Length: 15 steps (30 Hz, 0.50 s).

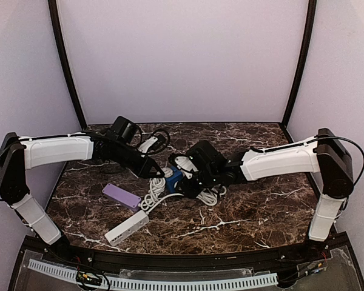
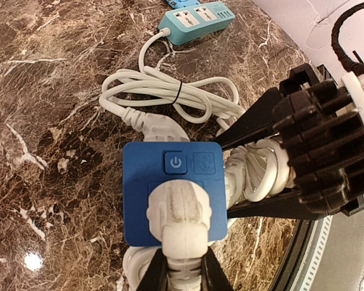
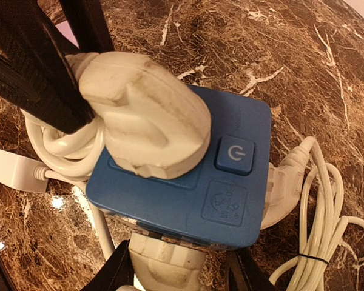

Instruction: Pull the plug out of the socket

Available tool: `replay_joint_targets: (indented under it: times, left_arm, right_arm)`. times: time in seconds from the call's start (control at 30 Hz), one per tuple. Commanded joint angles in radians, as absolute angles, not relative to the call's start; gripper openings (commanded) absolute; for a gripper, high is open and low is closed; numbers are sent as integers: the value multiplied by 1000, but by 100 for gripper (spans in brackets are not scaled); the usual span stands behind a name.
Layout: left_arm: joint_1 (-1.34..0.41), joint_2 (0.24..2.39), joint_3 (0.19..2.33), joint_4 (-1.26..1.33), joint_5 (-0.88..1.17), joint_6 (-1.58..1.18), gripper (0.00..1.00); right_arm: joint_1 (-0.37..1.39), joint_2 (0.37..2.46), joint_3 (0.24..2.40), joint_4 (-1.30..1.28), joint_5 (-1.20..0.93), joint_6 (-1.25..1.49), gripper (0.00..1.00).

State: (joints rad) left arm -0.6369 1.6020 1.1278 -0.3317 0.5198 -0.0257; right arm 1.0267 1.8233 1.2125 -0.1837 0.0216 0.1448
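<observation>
The socket, a small blue cube (image 1: 173, 180), lies mid-table among white cords. It shows in the left wrist view (image 2: 139, 200) and the right wrist view (image 3: 188, 194), with a power button on top. A white plug (image 2: 179, 212) (image 3: 139, 115) sits in its top face. My left gripper (image 1: 153, 170) (image 2: 182, 276) is shut on the ribbed neck of that plug. My right gripper (image 1: 191, 182) (image 3: 179, 276) straddles a second white plug (image 3: 164, 260) (image 2: 255, 173) on the cube's side and looks closed on it. Its tips show on either side of that plug.
A teal power strip (image 2: 197, 21) lies beyond the cube. A purple strip (image 1: 121, 196) and a white strip (image 1: 127, 227) lie front left. Bundled white cords (image 2: 170, 91) (image 3: 318, 200) (image 1: 155, 197) surround the cube. Black frame posts stand at the back corners.
</observation>
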Motion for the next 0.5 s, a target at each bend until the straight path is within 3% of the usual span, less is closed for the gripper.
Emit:
replay_joint_targets:
  times: [0.0,0.07,0.47]
  left_arm:
    - [-628,1515,1141,-312,564,-6,1]
    - [-623,1519,1150,-327,560,16,1]
    - [-553,1574,1207,-384,666,13,1]
  right_arm:
    - [1029,1828,1218,-190,5,139,4]
    - [1033,1821,1215,-192,-20,130,0]
    - [1109,1807,1230,-262,-20,35,0]
